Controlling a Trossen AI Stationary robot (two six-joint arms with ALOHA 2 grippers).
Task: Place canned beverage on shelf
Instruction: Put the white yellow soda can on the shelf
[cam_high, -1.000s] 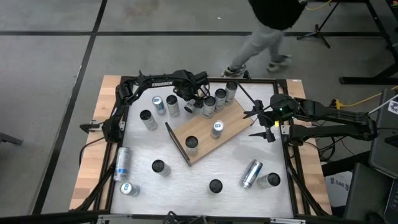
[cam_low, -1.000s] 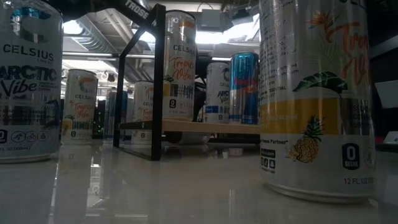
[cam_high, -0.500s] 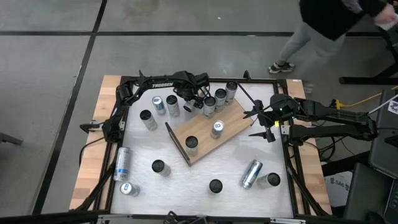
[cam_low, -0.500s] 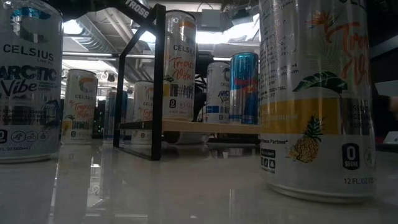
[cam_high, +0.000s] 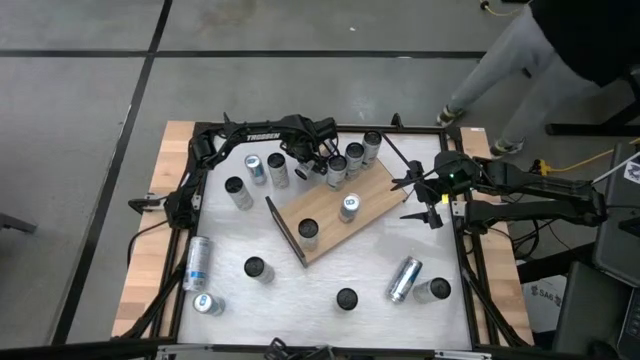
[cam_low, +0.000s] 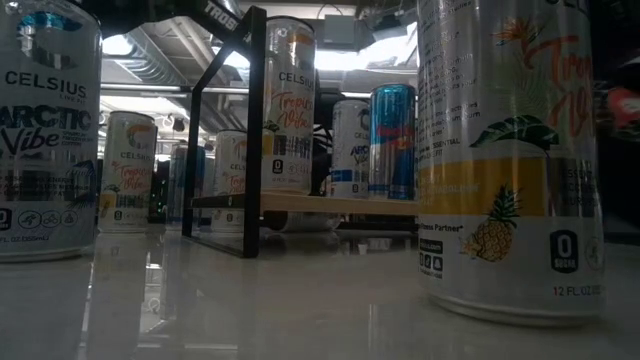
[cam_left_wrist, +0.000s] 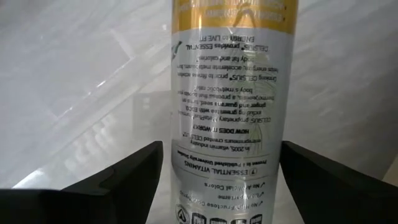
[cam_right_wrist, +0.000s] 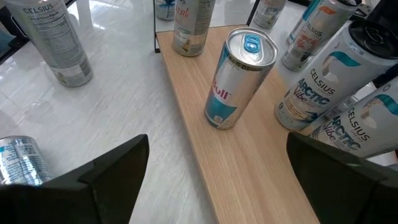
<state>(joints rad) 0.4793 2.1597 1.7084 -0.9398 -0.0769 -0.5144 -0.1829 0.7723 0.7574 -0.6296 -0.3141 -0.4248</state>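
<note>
The table (cam_high: 150, 235) has pale wooden side planks and a white, glossy top (cam_high: 370, 255) framed by a dark rail. It stands on a grey floor (cam_high: 80, 110) marked with dark straight lines. A person (cam_high: 545, 50) in light trousers and a dark top walks on the floor beyond the table's far right corner. A yellow cable (cam_high: 575, 160) trails across the floor at the right. In the low view, bright ceiling lights (cam_low: 345, 58) shine overhead (the rest of the room is dim).

Left gripper (cam_high: 313, 160) extended far side, fingers apparently parted, right gripper (cam_high: 418, 193) open, hovering
</note>
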